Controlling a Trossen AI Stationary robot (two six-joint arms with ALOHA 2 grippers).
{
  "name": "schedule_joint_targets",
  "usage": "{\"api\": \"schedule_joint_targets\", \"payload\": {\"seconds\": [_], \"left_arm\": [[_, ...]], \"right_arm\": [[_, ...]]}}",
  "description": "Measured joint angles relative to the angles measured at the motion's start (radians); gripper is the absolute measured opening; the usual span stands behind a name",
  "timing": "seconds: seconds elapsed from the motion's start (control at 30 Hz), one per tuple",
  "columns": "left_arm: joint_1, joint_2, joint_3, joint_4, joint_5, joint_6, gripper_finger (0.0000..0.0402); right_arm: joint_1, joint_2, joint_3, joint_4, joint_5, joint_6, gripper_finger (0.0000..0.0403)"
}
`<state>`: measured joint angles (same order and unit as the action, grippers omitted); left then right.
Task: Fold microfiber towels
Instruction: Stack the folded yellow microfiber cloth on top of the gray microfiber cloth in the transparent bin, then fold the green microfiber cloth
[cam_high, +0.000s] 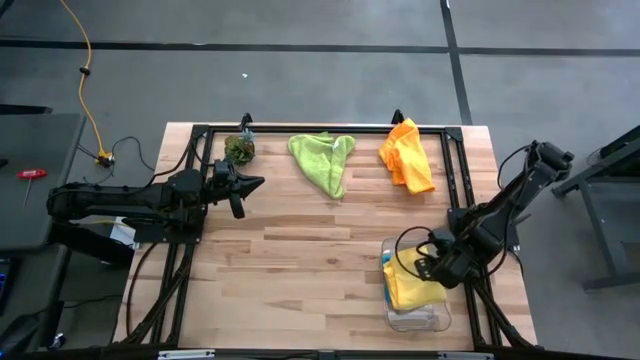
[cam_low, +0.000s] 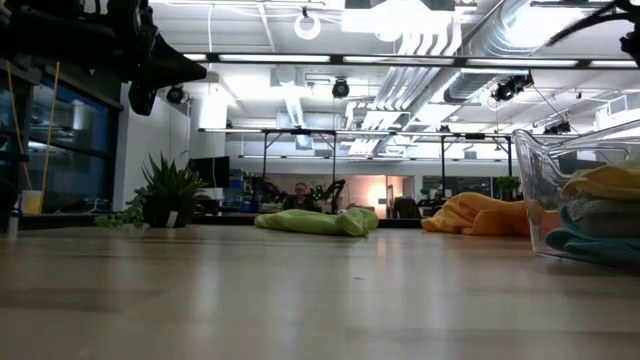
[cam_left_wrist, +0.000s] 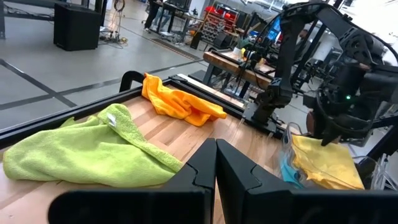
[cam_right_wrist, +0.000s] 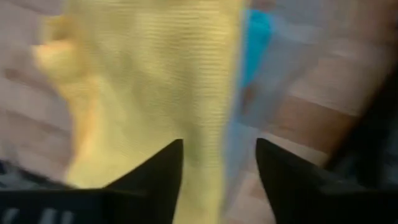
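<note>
Across the tabletop (cam_high: 300, 260) I am seeing the lime green towel (cam_high: 324, 160) and orange towel (cam_high: 407, 155) lying crumpled along the far edge. Right gripper (cam_high: 428, 268) is hovering, jaws spread, over the yellow towel (cam_high: 412, 285) in the clear bin (cam_high: 420, 320). Left gripper (cam_high: 255, 183) is waiting, jaws pressed together.

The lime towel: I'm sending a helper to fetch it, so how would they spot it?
Look along the table's far edge, where three things lie in a row. The lime towel is the middle one, between the small plant and the orange towel. It alone is bright yellow-green, crumpled to a point.
</note>
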<state>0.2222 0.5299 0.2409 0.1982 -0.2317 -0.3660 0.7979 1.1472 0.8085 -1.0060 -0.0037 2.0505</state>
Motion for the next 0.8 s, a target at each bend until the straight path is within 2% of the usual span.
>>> {"api": "schedule_joint_targets", "payload": {"seconds": [0.17, 0.3, 0.37, 0.53, 0.63, 0.73, 0.8], "left_arm": [[0.000, 0.000, 0.000, 0.000, 0.000, 0.000, 0.0000], [0.000, 0.000, 0.000, 0.000, 0.000, 0.000, 0.0000], [0.000, 0.000, 0.000, 0.000, 0.000, 0.000, 0.0000], [-0.001, 0.000, 0.000, 0.000, 0.012, 0.000, 0.0000], [-0.001, 0.000, 0.000, 0.001, 0.009, 0.001, 0.0000], [-0.001, 0.000, 0.001, 0.011, 0.003, -0.010, 0.0000], [-0.001, 0.000, 0.004, 0.009, 0.003, -0.014, 0.0000]], "right_arm": [[0.000, -0.052, 0.035, -0.128, -0.008, 0.010, 0.0244], [0.000, -0.115, 0.081, -0.257, -0.043, -0.058, 0.0251], [0.000, -0.157, 0.098, -0.272, -0.023, -0.083, 0.0252], [-0.056, -0.301, 0.099, -0.021, 0.182, -0.199, 0.0252], [-0.127, -0.343, 0.084, 0.029, 0.291, -0.245, 0.0252], [-0.220, -0.351, 0.051, 0.110, 0.352, -0.361, 0.0252], [-0.290, -0.350, 0.009, 0.242, 0.376, -0.484, 0.0252]]}}
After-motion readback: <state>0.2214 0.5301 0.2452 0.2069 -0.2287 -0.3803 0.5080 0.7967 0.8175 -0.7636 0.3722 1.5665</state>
